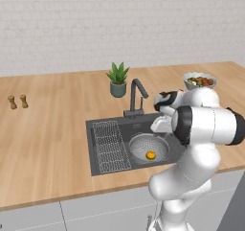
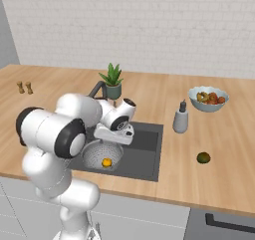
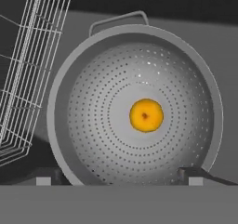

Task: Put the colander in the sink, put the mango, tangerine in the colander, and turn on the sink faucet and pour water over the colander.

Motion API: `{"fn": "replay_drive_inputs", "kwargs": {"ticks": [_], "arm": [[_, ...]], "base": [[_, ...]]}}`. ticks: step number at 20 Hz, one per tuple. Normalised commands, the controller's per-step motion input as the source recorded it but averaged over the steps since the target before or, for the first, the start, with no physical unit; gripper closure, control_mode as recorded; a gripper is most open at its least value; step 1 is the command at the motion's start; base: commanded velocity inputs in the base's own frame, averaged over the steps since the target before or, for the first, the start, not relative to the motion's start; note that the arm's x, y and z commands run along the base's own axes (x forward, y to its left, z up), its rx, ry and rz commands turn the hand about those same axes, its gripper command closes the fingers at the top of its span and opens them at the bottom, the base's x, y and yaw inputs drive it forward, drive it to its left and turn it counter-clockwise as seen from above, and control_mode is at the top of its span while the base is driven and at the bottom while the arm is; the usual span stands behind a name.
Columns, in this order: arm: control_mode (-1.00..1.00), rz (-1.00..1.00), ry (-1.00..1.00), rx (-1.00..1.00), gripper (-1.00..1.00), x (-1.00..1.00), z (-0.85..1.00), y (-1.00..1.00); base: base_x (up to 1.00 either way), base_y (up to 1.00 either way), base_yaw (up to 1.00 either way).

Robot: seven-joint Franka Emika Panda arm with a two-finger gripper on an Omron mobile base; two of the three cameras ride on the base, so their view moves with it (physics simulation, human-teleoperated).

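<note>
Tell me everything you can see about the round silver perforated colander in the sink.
The round silver metal colander is a shallow bowl, perforated in rings of small holes, with a smooth rim and a thin loop handle on one side. It sits upright in the dark grey rectangular sink, beside the wire grid rack. A small bright orange tangerine rests on its bottom, near the middle. The open gripper hovers above it without touching.
</note>
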Motion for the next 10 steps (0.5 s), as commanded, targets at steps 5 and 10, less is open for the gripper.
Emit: {"fn": "replay_drive_inputs", "kwargs": {"ticks": [5, 10], "arm": [[-1.0, -0.09, 0.0, 0.0, -1.0, -0.35, 0.58, -0.49], [-1.0, -0.11, 0.0, 0.0, -1.0, -0.34, 0.53, -0.63]], "base": [[0.0, 0.0, 0.0], [0.0, 0.0, 0.0]]}}
